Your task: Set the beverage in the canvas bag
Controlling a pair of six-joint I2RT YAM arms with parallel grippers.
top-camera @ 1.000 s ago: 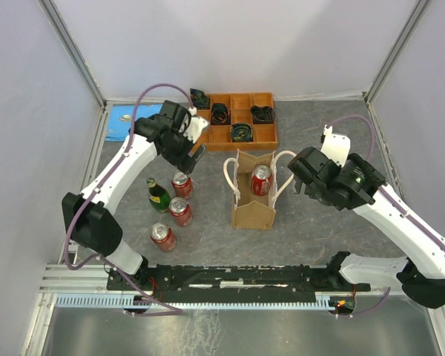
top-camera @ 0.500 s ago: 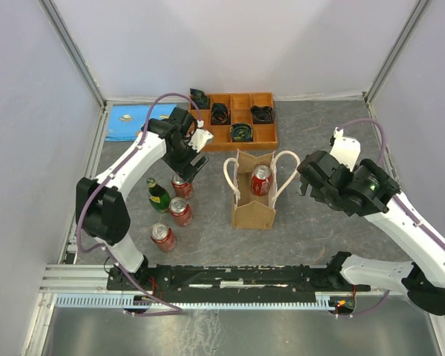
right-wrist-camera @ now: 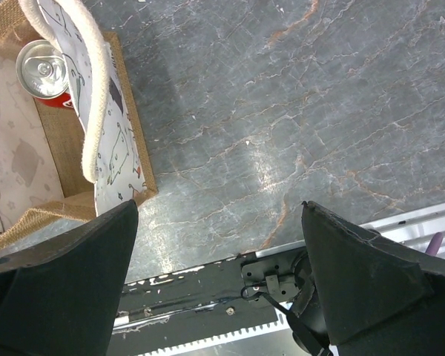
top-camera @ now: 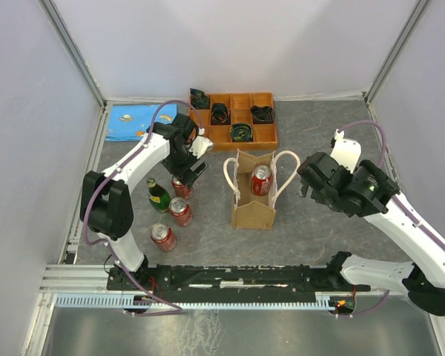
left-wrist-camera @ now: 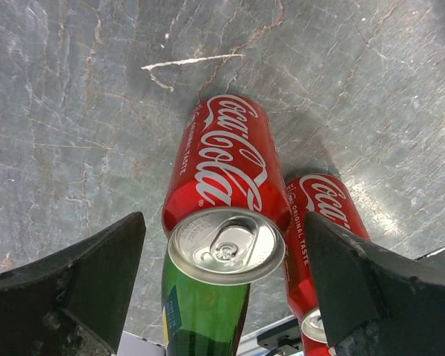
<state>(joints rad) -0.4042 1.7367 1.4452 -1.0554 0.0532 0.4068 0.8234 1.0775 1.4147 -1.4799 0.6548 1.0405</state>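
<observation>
The tan canvas bag (top-camera: 252, 213) stands mid-table with a red cola can (top-camera: 261, 179) upright inside it. My left gripper (top-camera: 187, 172) is open directly above another upright red cola can (top-camera: 182, 186). In the left wrist view the fingers (left-wrist-camera: 96, 282) straddle that can's silver top (left-wrist-camera: 226, 245) without touching it. My right gripper (top-camera: 305, 180) is open and empty just right of the bag. The right wrist view shows the bag (right-wrist-camera: 59, 148), its cream handle (right-wrist-camera: 96, 89) and the can inside (right-wrist-camera: 43, 68), with my right gripper (right-wrist-camera: 219, 211) over bare table.
A green bottle (top-camera: 158, 194) stands left of the targeted can and shows below it in the left wrist view (left-wrist-camera: 204, 315). Two more red cans (top-camera: 180, 211) (top-camera: 162, 236) stand nearer the front. An orange compartmented tray (top-camera: 237, 119) and a blue packet (top-camera: 130, 121) lie at the back.
My left gripper has moved forward and down over the red can by the green bottle. My right arm drew slightly away from the bag, then stayed still.
</observation>
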